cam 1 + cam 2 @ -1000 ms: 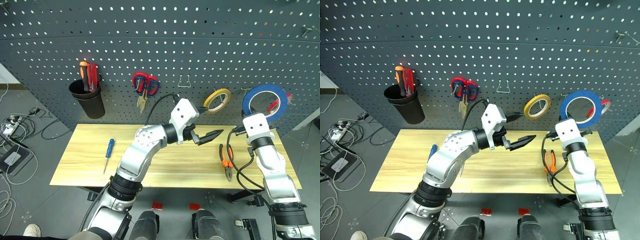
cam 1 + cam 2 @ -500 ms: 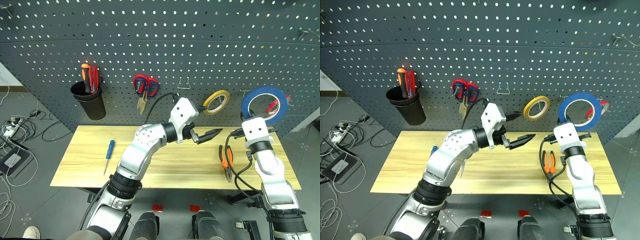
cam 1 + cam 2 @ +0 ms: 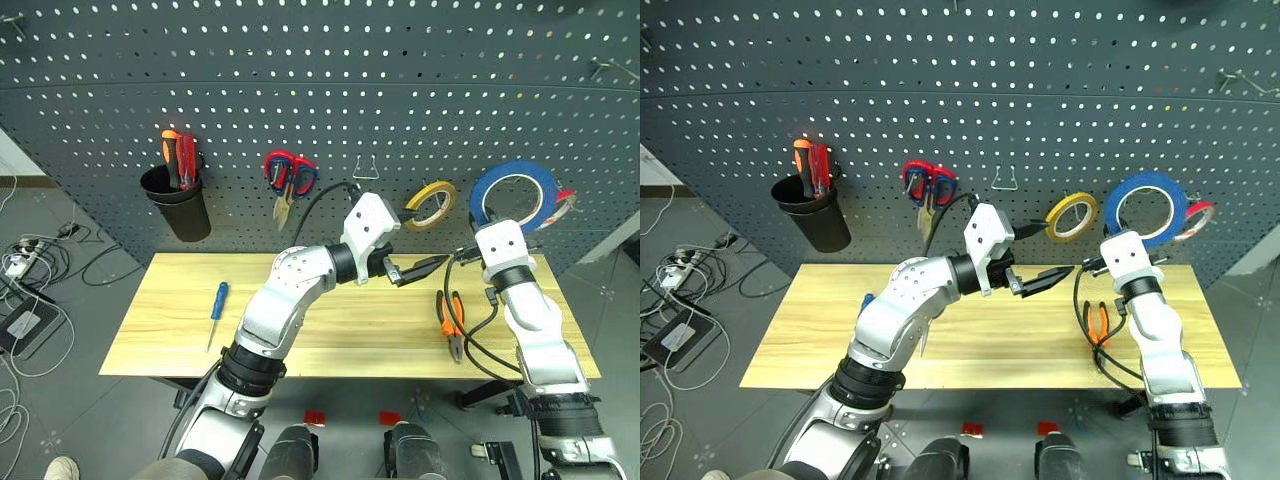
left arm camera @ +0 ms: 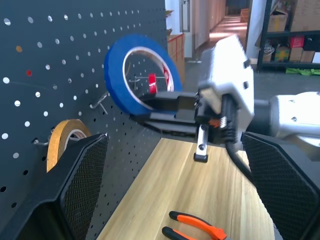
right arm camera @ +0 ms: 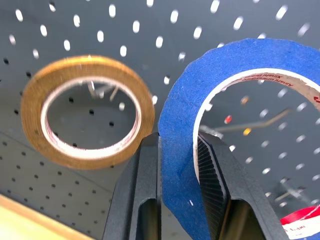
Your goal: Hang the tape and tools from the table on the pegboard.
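Small red print runs along the white inner core of the wide blue tape ring (image 5: 226, 131), too blurred to read.

1. The red roll (image 3: 562, 203) is partly hidden behind the blue tape (image 3: 514, 195) in the right gripper.
2. The screwdrivers (image 3: 178, 156) have their shafts hidden inside the black cup (image 3: 178, 203).
3. The pliers (image 4: 197, 232) are cut off in the left wrist view.
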Robot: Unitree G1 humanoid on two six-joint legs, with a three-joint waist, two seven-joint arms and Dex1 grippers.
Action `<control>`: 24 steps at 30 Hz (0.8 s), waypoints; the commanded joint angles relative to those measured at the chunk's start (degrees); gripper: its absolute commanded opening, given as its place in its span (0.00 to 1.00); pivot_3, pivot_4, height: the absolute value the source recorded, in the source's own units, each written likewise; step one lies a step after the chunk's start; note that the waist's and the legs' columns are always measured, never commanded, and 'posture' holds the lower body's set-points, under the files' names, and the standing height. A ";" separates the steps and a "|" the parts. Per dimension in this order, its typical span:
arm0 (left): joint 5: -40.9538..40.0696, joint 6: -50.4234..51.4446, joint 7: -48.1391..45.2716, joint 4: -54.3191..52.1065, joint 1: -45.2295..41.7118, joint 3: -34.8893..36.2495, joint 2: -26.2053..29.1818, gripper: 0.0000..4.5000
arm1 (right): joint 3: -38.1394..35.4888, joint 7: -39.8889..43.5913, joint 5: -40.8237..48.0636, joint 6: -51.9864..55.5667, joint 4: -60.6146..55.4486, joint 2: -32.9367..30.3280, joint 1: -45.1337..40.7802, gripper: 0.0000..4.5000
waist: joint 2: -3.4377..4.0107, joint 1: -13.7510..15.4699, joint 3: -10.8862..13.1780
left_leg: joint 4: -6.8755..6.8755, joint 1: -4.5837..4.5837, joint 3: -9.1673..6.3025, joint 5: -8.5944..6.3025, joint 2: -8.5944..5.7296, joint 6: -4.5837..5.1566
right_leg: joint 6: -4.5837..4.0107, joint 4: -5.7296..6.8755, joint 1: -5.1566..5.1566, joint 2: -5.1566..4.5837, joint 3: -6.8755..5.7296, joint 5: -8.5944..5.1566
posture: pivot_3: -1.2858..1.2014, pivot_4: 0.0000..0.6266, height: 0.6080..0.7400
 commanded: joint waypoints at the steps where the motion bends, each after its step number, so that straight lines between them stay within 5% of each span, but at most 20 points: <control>1: -0.28 -0.65 0.74 -1.76 -0.34 -0.55 -0.20 1.00 | -1.30 0.69 1.69 -3.27 2.02 -1.08 -3.04 0.16 | 0.00 0.00 0.00 | 0.00 0.00 -0.01 0.00 0.01 0.00 | 0.00 0.00 0.00 0.00 -0.01 0.00 | 0.53 0.17 1.00; 16: -0.55 -0.08 2.17 -2.65 -0.15 -0.29 0.15 1.00 | -0.81 2.18 3.03 -4.25 5.74 -1.30 -4.48 0.16 | 0.00 0.27 0.00 | 0.02 0.00 0.00 -0.01 0.01 0.01 | 0.00 0.01 0.00 0.00 0.02 0.00 | 0.54 0.18 1.00; 24: -0.82 -0.21 2.07 -2.43 -0.31 -0.46 0.27 1.00 | -1.53 1.28 3.52 -2.28 2.60 -0.90 -1.50 0.72 | 0.00 0.34 0.00 | 0.02 0.00 0.00 -0.01 0.01 0.02 | 0.00 0.01 0.00 0.00 0.02 0.00 | 0.53 0.19 1.00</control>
